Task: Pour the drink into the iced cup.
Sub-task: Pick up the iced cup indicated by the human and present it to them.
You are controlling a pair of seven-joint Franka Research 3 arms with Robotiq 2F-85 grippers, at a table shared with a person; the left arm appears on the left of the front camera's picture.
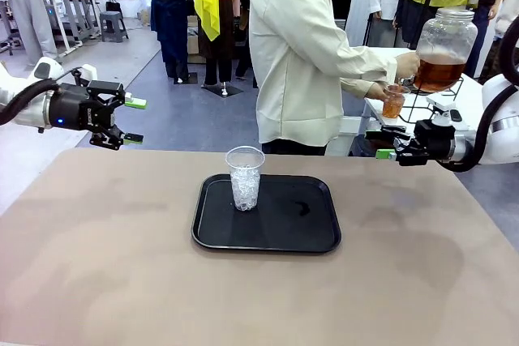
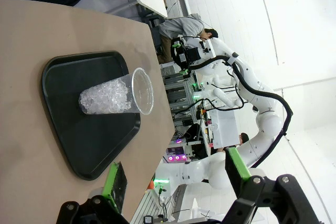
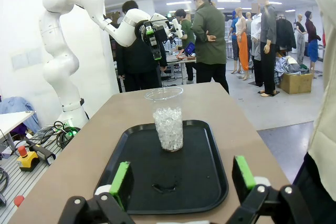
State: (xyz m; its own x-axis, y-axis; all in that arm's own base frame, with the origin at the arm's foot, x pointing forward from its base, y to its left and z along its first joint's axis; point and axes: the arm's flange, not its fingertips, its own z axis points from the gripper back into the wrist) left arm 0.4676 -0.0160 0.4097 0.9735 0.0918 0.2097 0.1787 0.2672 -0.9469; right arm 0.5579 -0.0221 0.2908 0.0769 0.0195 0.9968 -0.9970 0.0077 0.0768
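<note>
The cup (image 1: 244,177), packed with ice, is standing upright on the left part of the black tray (image 1: 316,237) on the table (image 1: 97,265). Both arms are hovering near the table's far corners. The left gripper (image 1: 134,121) and the right gripper (image 1: 381,143) are each holding their jaws wide apart, gripping nothing. Beyond the table, a person is standing beside the jar (image 1: 446,38) of amber drink (image 1: 438,74). One hand (image 1: 408,65) is resting against the jar, and the other is holding a small cup (image 1: 393,104) of drink just beside it.
</note>
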